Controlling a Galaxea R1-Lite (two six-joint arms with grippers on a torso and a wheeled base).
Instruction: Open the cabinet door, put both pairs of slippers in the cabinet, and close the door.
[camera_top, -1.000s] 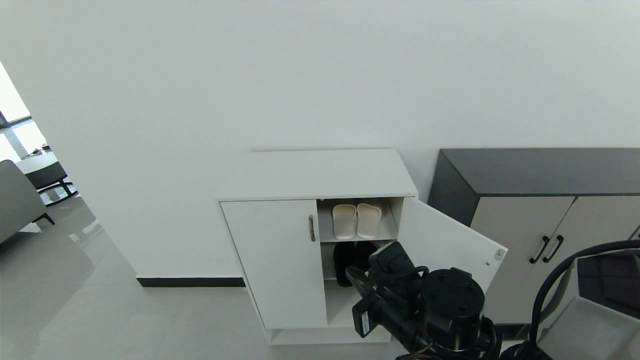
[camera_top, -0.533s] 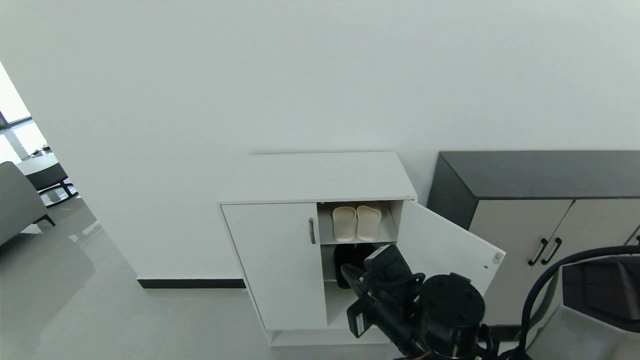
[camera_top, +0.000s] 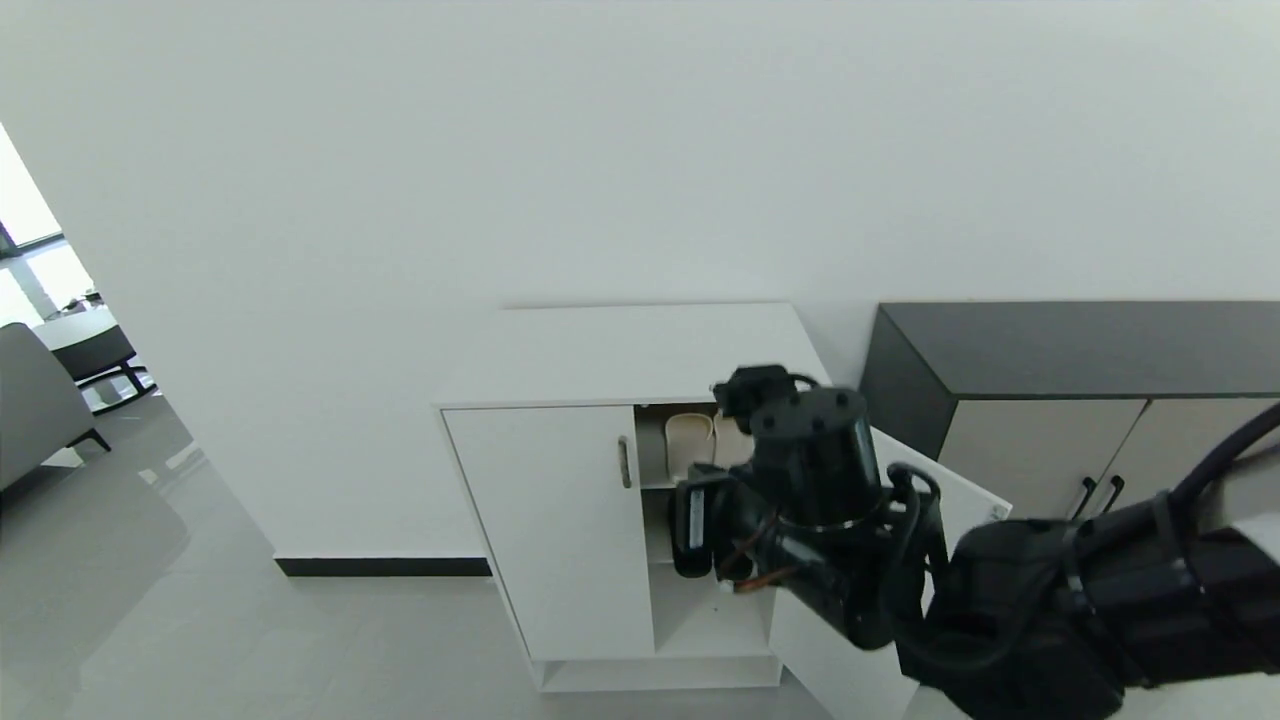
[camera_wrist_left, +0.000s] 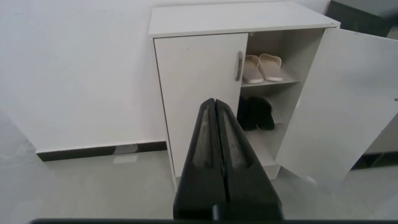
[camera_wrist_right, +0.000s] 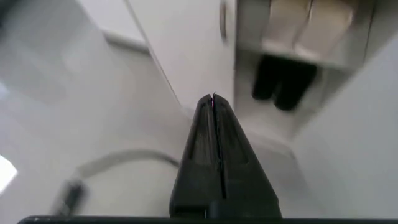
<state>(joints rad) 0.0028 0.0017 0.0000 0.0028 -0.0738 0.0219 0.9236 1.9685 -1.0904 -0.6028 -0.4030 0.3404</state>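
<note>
Head view, centre right: cabinet (camera_top: 640, 350) with door (camera_top: 968, 498) wide open, cream slippers (camera_top: 690, 437) on top shelf.
Left wrist view: left gripper (camera_wrist_left: 215, 101) pinched together, empty; black slippers (camera_wrist_left: 256, 113) one shelf below.
Right wrist view: right gripper (camera_wrist_right: 213, 98) likewise closed, empty.
Closing step apparently in hand; next, push door shut.

Plain white all over the cabinet (camera_top: 620, 350) and its open door (camera_wrist_left: 336, 106). Cream on the upper pair of slippers (camera_wrist_left: 261, 67), black on the lower pair (camera_wrist_left: 256, 113). Matte black on the left claw (camera_wrist_left: 215, 101) and right claw (camera_wrist_right: 213, 98). Charcoal top and beige-grey fronts on the neighbouring sideboard (camera_top: 1080, 345). Pale grey gloss on the floor (camera_top: 250, 640); black skirting (camera_top: 380, 566).
</note>
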